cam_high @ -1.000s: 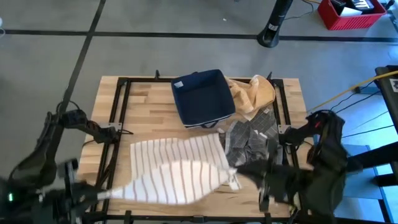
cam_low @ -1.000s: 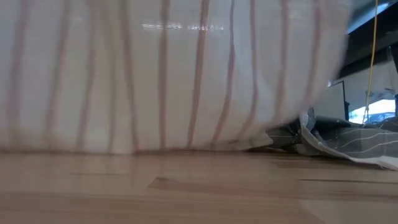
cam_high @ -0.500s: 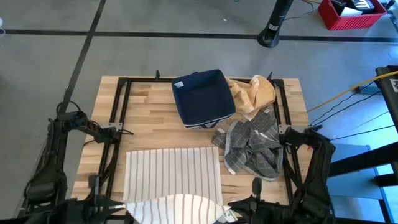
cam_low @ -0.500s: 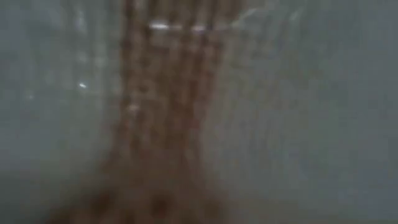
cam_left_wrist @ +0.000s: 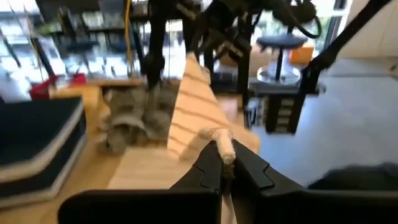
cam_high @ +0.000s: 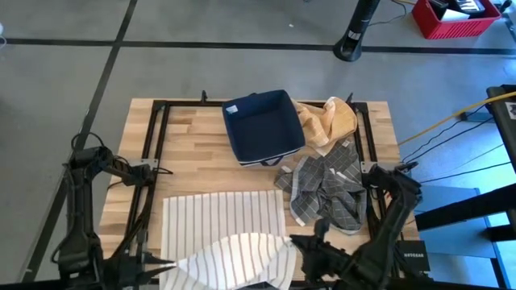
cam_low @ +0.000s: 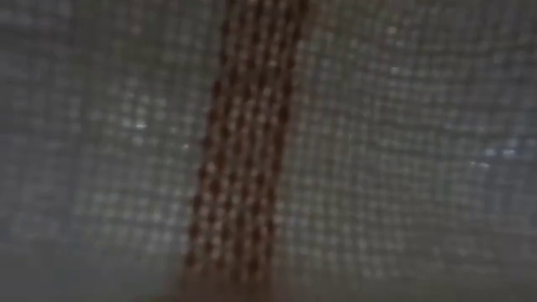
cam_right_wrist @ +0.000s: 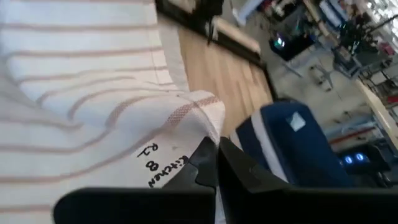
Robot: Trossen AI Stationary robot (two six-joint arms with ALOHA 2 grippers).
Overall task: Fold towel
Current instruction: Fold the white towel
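- The towel (cam_high: 226, 238) lies on the near half of the table (cam_high: 193, 133). Its far part is flat; its near edge is lifted into a hump at the table's front.
- A second ago that edge was stretched higher and farther over the cloth. Half a second ago it had dropped back to the very front. Now it bulges forward again over the flat part.
- My reading: the first fold is starting, not yet laid; the lifted edge must travel across to the far edge.
- The left gripper (cam_high: 165, 264) is clamped on the near left corner; the wrist view shows the pinched cloth at its tips (cam_left_wrist: 222, 149).
- The right gripper (cam_high: 297, 243) is clamped on the near right corner, by the label (cam_right_wrist: 163, 163).
- The low view is filled by towel weave right against the lens.
- Edges: the towel's far edge runs straight, just short of the bin (cam_high: 262, 125).
- The grey cloth (cam_high: 326, 185) lies just beside the towel's right edge, so the right arm has little side room.
- The tan cloth (cam_high: 330, 119) sits behind it, well clear.
- The left side of the table is bare wood, with free space for the left arm.
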